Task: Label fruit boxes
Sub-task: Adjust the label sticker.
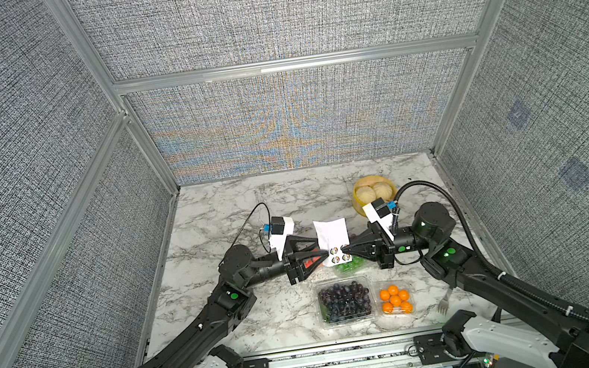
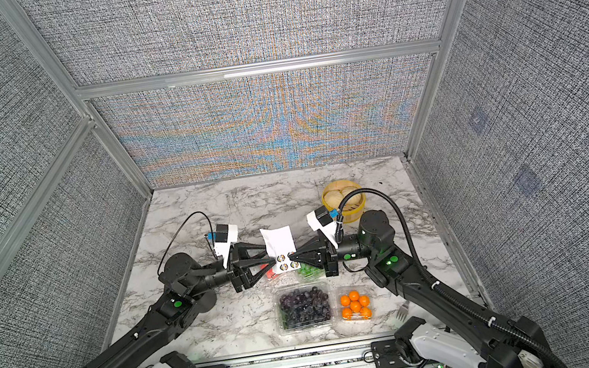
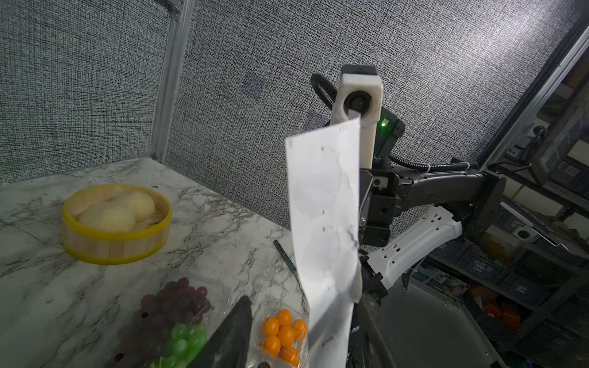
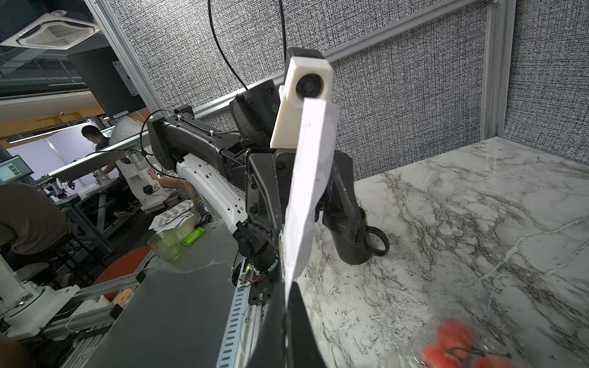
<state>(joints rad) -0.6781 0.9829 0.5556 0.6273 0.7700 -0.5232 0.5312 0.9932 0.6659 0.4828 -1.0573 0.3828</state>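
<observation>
A white sticker sheet (image 1: 331, 232) hangs above the table between my two grippers, with round stickers on its near end. My right gripper (image 1: 344, 251) is shut on the sheet's right edge, and in the right wrist view the sheet (image 4: 310, 165) rises out of the shut jaws. My left gripper (image 1: 322, 251) stands open around the left edge; the sheet (image 3: 325, 207) lies beside one finger. Below them are fruit boxes: red fruit (image 1: 310, 263) and green grapes (image 1: 347, 266), both half hidden. Nearer me sit dark grapes (image 1: 345, 303) and oranges (image 1: 395, 300).
A round yellow bamboo steamer (image 1: 372, 191) with pale buns stands at the back right, behind the right wrist. A fork (image 1: 444, 302) lies near the front right by the right arm. Grey walls close in three sides of the marble table (image 1: 245, 317).
</observation>
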